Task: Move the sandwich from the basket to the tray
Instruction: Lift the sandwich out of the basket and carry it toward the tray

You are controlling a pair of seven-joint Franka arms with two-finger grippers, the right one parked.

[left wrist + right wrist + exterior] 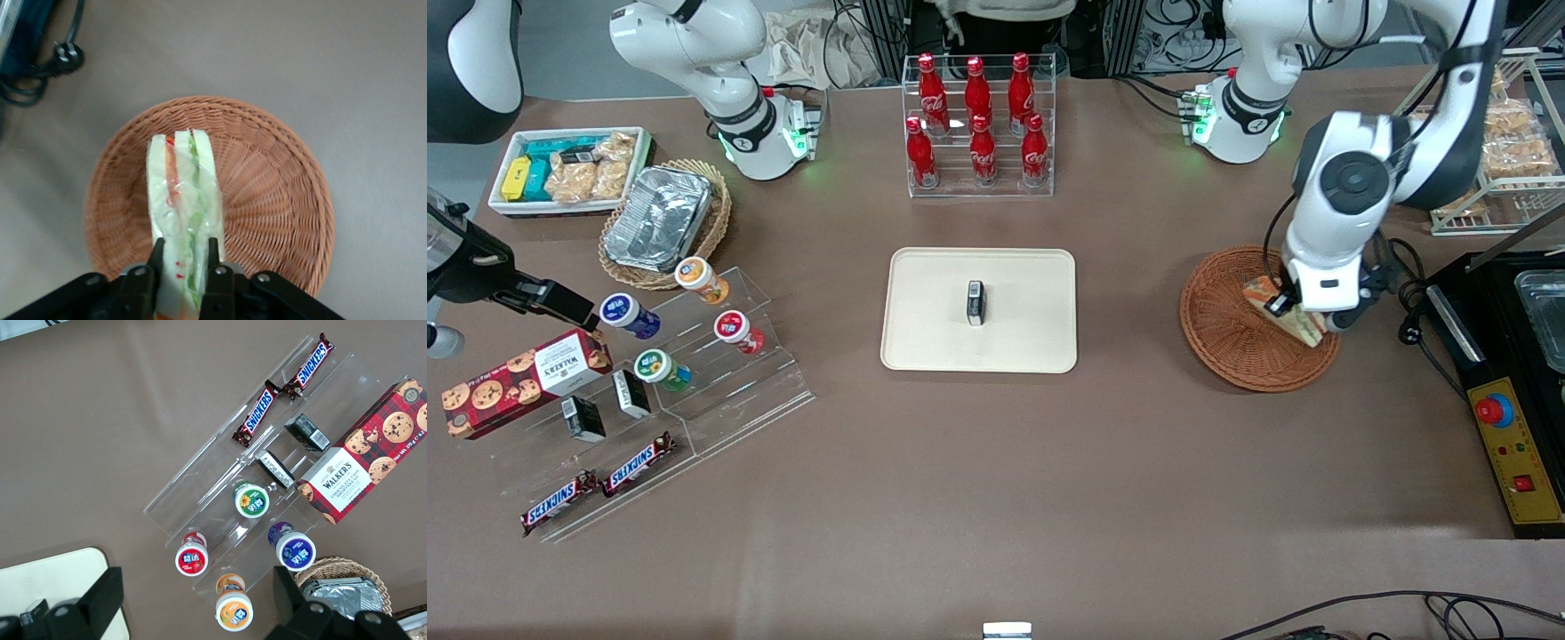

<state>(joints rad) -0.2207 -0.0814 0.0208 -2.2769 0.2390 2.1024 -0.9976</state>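
Observation:
The sandwich (179,207), a wrapped white-bread wedge with orange, green and red layers, stands on edge over the round reddish-brown wicker basket (267,200). My left gripper (185,250) is shut on it, one finger pressing each bread face. In the front view the gripper (1303,311) sits over the basket (1227,342) at the working arm's end of the table, and the sandwich (1263,292) pokes out beside it. The cream-beige tray (1023,342) lies flat at the table's middle, toward the parked arm from the basket.
A small black box (975,302) stands on the tray. A clear rack of red cola bottles (978,124) is farther from the front camera than the tray. A black machine (1507,373) and its cable and plug (1409,331) lie beside the basket. Snack shelves (649,373) stand toward the parked arm's end.

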